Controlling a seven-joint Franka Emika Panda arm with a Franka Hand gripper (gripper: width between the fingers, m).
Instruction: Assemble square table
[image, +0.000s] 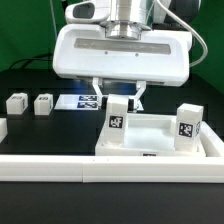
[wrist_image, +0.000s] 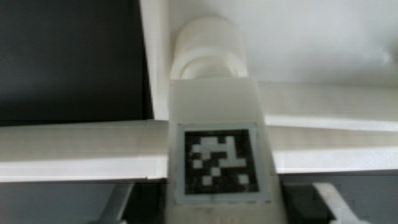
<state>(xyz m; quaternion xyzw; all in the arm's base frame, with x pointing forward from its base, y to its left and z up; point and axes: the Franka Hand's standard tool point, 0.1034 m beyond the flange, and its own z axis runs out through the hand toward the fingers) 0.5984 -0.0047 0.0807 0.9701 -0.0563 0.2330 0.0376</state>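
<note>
The white square tabletop (image: 150, 136) lies at the exterior view's right with its raised rim up. A white leg (image: 117, 114) with a black-and-white tag stands upright at its near left corner, and a second tagged leg (image: 187, 122) stands at the right corner. My gripper (image: 119, 95) hangs straight above the left leg, fingers down on either side of its upper end. In the wrist view the tagged leg (wrist_image: 217, 150) fills the space between the fingers of the gripper (wrist_image: 222, 206), with the tabletop's rim (wrist_image: 71, 140) running across behind it.
Two loose tagged legs (image: 16, 102) (image: 43, 103) sit on the black table at the exterior view's left. The marker board (image: 85, 100) lies behind the gripper. A long white border rail (image: 100, 172) runs along the front.
</note>
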